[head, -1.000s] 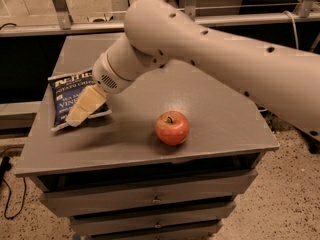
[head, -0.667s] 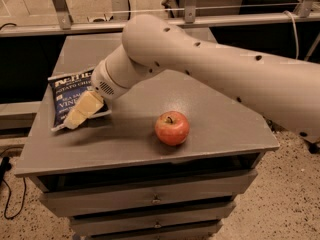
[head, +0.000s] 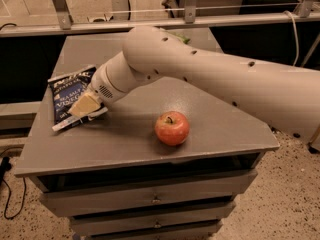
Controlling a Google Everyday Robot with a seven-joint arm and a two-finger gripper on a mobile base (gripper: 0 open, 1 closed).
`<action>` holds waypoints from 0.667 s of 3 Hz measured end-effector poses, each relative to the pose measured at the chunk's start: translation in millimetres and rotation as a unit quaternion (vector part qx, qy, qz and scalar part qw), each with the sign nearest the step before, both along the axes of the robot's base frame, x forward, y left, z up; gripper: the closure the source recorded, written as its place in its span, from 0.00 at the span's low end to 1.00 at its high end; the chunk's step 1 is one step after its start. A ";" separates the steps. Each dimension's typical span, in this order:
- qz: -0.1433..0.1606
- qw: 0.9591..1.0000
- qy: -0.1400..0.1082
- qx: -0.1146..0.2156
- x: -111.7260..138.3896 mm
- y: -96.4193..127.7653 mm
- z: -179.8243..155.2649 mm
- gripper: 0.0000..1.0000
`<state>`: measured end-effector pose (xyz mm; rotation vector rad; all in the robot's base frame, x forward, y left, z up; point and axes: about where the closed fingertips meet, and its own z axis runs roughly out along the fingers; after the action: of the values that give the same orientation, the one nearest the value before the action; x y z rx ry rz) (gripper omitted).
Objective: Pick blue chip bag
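**A:** While we are holding the hand (head: pixel 86 106) out by the left edge of the table (head: pixel 150 151), which way is the blue chip bag (head: pixel 64 91) lying from it?

**B:** Straight beneath and slightly to the left. We are seeing the hand sitting over the bag's near right part, seemingly touching it, with the arm (head: pixel 200 66) reaching in from the right edge.

**A:** And the bag's long axis?

**B:** It is running roughly along the left edge, one end toward the far-left corner and the other toward the near-left corner. The bag is lying flat, about midway between those corners.

**A:** Are we gripping it?

**B:** We cannot tell. The hand is showing only as a pale yellow wedge against the dark film, so we are not guessing wide or narrow.

**A:** How are we expecting it to handle?

**B:** It is dark, crinkly, thin film with pale crimped ends, so we are judging it light, slippery and easily crushed. The apple (head: pixel 171 128), round, smooth and red, is sitting well apart toward the near-right corner, out of the way.
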<state>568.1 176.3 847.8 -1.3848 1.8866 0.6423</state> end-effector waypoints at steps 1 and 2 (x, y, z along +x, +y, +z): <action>-0.001 1.000 -0.011 0.016 3.3 -1.6 9.2 0.64; 0.003 0.998 -0.039 0.048 12.1 -10.8 45.7 0.87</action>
<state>580.1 165.5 893.5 -1.3349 1.7677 0.6627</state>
